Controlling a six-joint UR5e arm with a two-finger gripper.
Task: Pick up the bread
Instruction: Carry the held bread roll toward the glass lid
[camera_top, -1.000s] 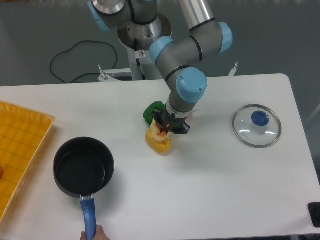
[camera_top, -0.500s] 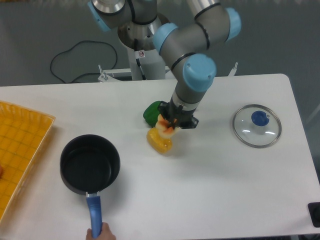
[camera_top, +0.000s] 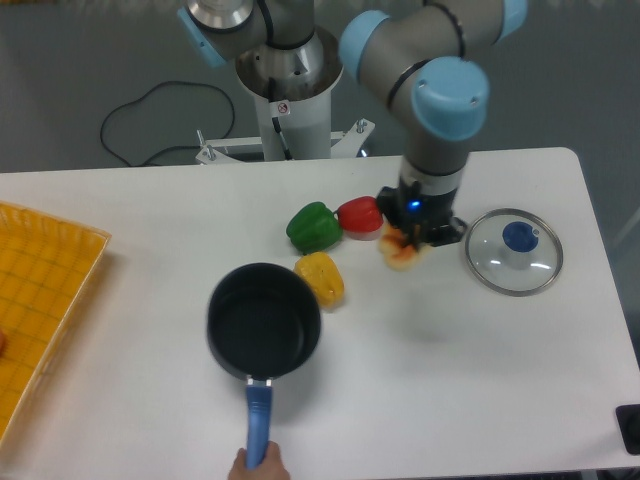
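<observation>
One second ago we had the bread (camera_top: 401, 250) low over the yellow pepper (camera_top: 320, 279). Now it hangs higher and nearer the table's (camera_top: 500, 380) right edge, beside the lid (camera_top: 513, 251), so we think the pick-up is done. Our claw (camera_top: 408, 238) is clamped on the bread. Our arm bends over and points straight down. The pot (camera_top: 264, 321) has slid toward the middle.
</observation>
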